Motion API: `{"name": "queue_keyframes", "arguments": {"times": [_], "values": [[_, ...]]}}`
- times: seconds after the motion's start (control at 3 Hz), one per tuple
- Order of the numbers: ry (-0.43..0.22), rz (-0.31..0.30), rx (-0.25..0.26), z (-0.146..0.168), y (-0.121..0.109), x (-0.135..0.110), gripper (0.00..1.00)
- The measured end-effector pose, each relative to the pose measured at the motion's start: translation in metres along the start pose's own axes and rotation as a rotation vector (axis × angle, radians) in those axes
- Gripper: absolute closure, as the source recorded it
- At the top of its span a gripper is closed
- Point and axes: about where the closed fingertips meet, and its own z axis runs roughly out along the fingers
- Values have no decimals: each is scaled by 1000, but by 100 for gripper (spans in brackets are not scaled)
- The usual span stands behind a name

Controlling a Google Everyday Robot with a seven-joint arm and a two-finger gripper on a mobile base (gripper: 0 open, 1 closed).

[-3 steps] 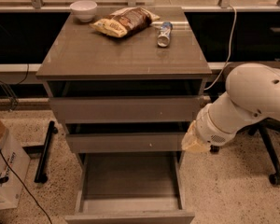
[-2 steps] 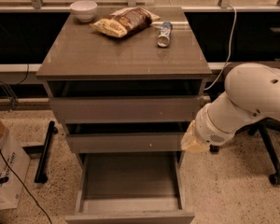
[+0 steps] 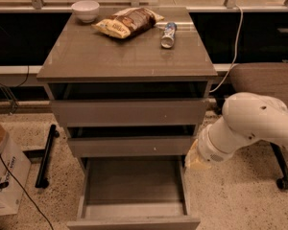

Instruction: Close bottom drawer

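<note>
A speckled floor (image 3: 240,200) carries the grey-brown bench (image 3: 110,56). A white arm (image 3: 259,123) lies along its right side. On the bench top are a snack bag (image 3: 127,22), a white bowl (image 3: 85,9) and a can (image 3: 168,35) on its side. A cardboard box (image 3: 5,176) is cut off at the left edge. The tool (image 3: 197,158) sits just beside the bench's right side, near the middle drawer (image 3: 129,146); wide or narrow cannot be told. The bottom drawer (image 3: 134,183) stands pulled far out, plain floor showing, its front cut by the lower edge.
</note>
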Motion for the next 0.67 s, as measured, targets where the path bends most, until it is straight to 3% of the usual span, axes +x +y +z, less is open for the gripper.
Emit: {"name": "queue_keyframes", "arguments": {"times": [0.33,0.67], "values": [[-11,46,-38,47,4,35,100],[-25,86,-70,74,8,57,100]]}}
